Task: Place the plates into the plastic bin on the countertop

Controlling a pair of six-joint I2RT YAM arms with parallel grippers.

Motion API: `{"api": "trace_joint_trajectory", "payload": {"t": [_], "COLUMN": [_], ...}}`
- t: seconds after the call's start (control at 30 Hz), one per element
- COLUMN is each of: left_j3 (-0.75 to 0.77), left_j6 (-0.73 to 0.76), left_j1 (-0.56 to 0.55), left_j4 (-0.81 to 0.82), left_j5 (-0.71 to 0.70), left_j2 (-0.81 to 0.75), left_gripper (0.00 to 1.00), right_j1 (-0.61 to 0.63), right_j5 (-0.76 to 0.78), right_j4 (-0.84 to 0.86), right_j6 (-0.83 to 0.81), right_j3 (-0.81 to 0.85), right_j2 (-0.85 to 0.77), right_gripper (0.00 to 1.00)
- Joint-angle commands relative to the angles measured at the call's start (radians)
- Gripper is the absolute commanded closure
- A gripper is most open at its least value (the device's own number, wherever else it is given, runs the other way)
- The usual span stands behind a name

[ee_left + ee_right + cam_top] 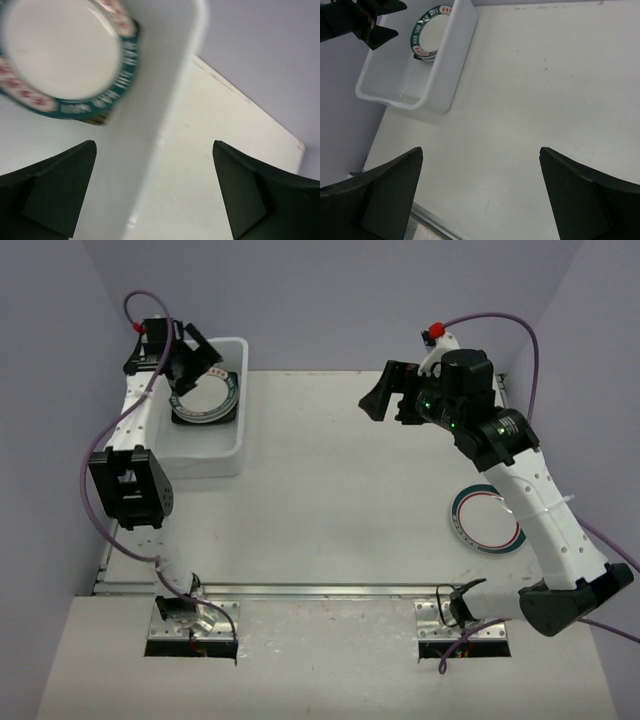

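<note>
Over the far-left corner of the countertop (pixel 340 500), the left claw (pixel 200 362) hangs above the bin (pixel 212 452), jaws wide apart and holding nothing. Below it a teal-rimmed top plate (pixel 203 398) lies flat at the bin's far end, on a dark plate (pixel 232 420) of which only the corners show. How many more lie underneath cannot be told.

Right claw (pixel 386 390): jaws apart, empty, raised over the far right of the countertop. One loose plate (pixel 478 522) lies near the right edge, outside the bin, partly hidden by the right forearm.

Judged hazards:
1. In the wrist view the left claw's fingers stand either side of the bin's wall. A sideways pull-out could catch the rim and drag or tip the bin.
2. The loose plate lies flat on a smooth surface near the edge. A finger that fails to get under its rim may push it off the table.
3. A glazed rim pinched at one point may slip, and a release from height onto the top plate could chip both.
</note>
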Motion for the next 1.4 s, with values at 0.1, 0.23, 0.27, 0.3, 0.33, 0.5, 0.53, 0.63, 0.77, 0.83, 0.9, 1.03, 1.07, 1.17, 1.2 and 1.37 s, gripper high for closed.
{"api": "trace_joint_trajectory", "payload": {"t": [0.1,0.23,0.27,0.3,0.33,0.5,0.53,0.63,0.77,0.83,0.9,1.03,1.07,1.17,1.2,1.37], "left_j3": [-0.371,-0.447,-0.444,-0.443,-0.439,-0.361,-0.331,-0.266,-0.131,-0.04,0.047,0.152,0.173,0.237,0.252,0.294], "left_j6": [-0.094,-0.205,-0.218,-0.261,-0.303,-0.396,-0.409,-0.475,-0.569,-0.572,-0.568,-0.566,-0.588,-0.61,-0.614,-0.616], "left_j1": [-0.445,-0.673,-0.71,-0.762,-0.791,-0.911,-0.925,-0.965,-0.997,-1.011,-1.026,-1.054,-1.059,-1.072,-1.075,-1.093], "left_j4": [0.354,0.495,0.517,0.557,0.618,0.777,0.787,0.842,0.887,0.839,0.782,0.698,0.693,0.685,0.682,0.686], "left_j5": [0.363,0.419,0.421,0.427,0.436,0.426,0.421,0.42,0.431,0.418,0.391,0.344,0.345,0.367,0.373,0.387], "left_j2": [-0.248,-0.147,-0.119,-0.079,-0.05,0.143,0.175,0.314,0.48,0.561,0.61,0.708,0.733,0.792,0.81,0.851], "left_gripper": [0.0,0.0,0.0,0.0,0.0,0.0,0.0,0.0,0.0,0.0,0.0,0.02,0.06,0.24,0.3,0.49], "right_j1": [-0.005,-0.005,-0.004,-0.005,-0.005,-0.005,-0.004,-0.004,-0.004,-0.004,-0.004,-0.004,-0.005,-0.004,-0.004,-0.004], "right_j5": [0.177,0.182,0.181,0.18,0.19,0.202,0.198,0.193,0.18,0.174,0.168,0.154,0.154,0.167,0.172,0.167], "right_j4": [-0.19,-0.232,-0.232,-0.227,-0.226,-0.222,-0.22,-0.202,-0.173,-0.163,-0.157,-0.146,-0.143,-0.143,-0.143,-0.136], "right_j6": [-0.182,-0.184,-0.185,-0.187,-0.185,-0.156,-0.142,-0.107,-0.067,-0.05,-0.034,-0.019,-0.02,-0.03,-0.035,-0.048], "right_j3": [0.205,0.206,0.19,0.167,0.138,0.032,0.018,-0.045,-0.112,-0.146,-0.174,-0.215,-0.227,-0.234,-0.237,-0.262], "right_j2": [-0.072,-0.13,-0.146,-0.173,-0.189,-0.266,-0.276,-0.313,-0.351,-0.371,-0.388,-0.411,-0.415,-0.43,-0.433,-0.44], "right_gripper": [0.01,0.01,0.01,0.01,0.01,0.01,0.01,0.01,0.01,0.01,0.01,0.01,0.01,0.01,0.01,0.01]}}
